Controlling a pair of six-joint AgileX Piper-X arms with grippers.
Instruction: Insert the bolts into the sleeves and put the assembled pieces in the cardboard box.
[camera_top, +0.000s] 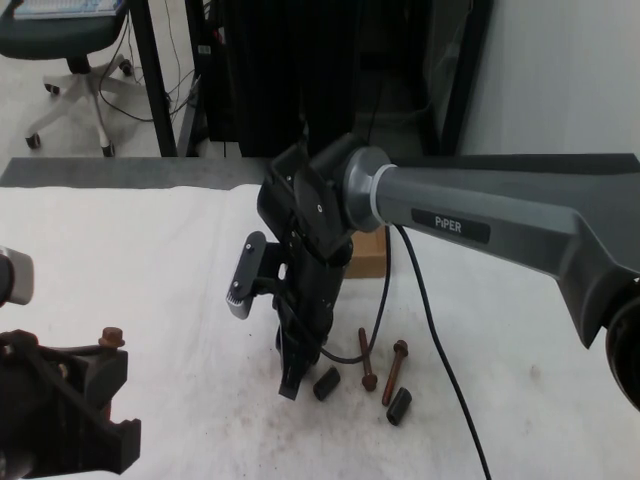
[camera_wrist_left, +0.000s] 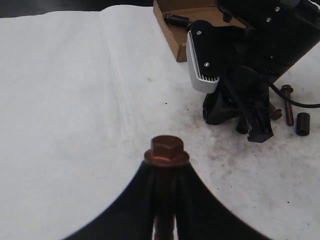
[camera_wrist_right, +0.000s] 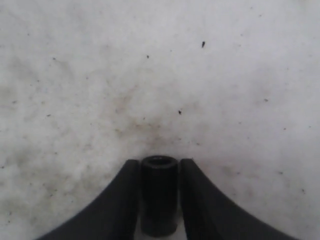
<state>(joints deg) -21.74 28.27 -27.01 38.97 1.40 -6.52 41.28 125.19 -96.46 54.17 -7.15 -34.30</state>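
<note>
Right claw (camera_wrist_right: 159, 167) is down at the tabletop (camera_wrist_right: 150, 75), fingers pressed on both sides of 1 sleeve (camera_wrist_right: 159, 195). Sleeve's long axis runs along the fingers, open bore facing away from the wrist. Left claw (camera_wrist_left: 166, 169) pinches 1 bolt (camera_wrist_left: 166, 150), head past the fingertips, shank back between them, well apart from the sleeve. We judge the 2 axes must line up before mating.

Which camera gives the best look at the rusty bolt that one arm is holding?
The left wrist view: the bolt stands close up between the left gripper's fingers, its hex head clear. The high view shows the bolt small, at lower left. The right wrist view faces a sleeve in the right gripper instead.
</note>
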